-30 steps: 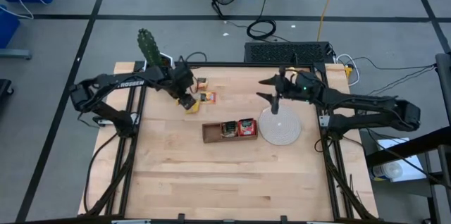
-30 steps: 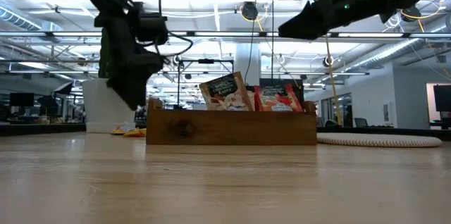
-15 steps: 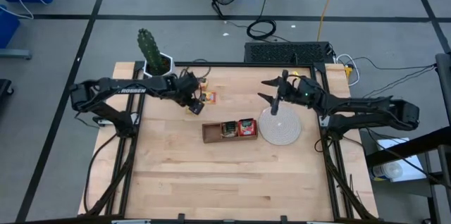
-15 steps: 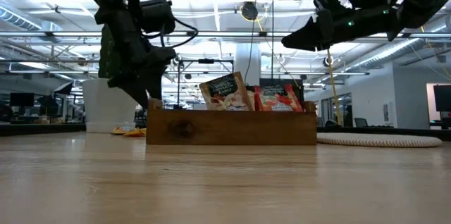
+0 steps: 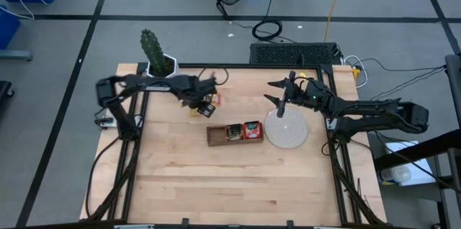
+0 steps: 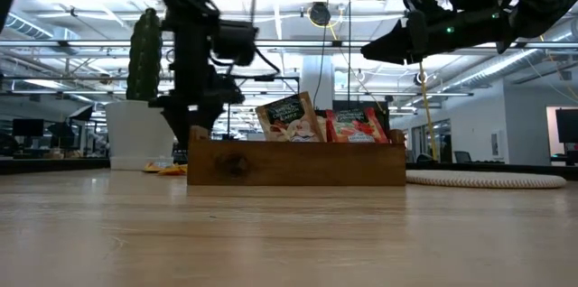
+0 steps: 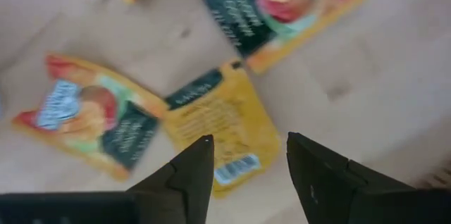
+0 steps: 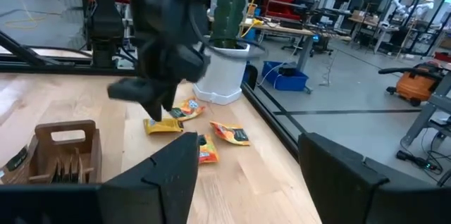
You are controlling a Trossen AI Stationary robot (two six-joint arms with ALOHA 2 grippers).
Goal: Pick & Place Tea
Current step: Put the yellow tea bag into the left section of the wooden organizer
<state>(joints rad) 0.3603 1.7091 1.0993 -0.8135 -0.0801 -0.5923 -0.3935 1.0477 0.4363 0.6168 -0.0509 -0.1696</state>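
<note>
A: Starting big: the pale wooden table (image 5: 230,178) fills the high view, with the brown three-compartment wooden tray (image 5: 235,134) near its centre and the round whitish woven disc (image 5: 287,130) just beside it at three o'clock.

B: The low view adds what the top-down one cannot: two sachets stand upright in the tray (image 6: 296,162), a tan one (image 6: 289,117) and a red one (image 6: 359,125). The green cactus in a white pot (image 5: 155,55) sits at the table's eleven o'clock corner.

A: And the loose tea?

B: The small yellow-orange tea sachets (image 5: 213,100) lie flat on the wood at about eleven o'clock from the tray. The left wrist view shows one plain yellow sachet (image 7: 220,131) lying between the fingers.

A: So the left gripper (image 5: 198,104)?

B: Jaws parted above that sachet, grasping nothing. Against a second ago the arm has swung inward over the pile, its elbow folded closer to the cactus.

A: The right gripper (image 5: 279,97)?

B: Jaws spread, empty, raised above the disc's twelve o'clock edge, almost where it was.
</note>
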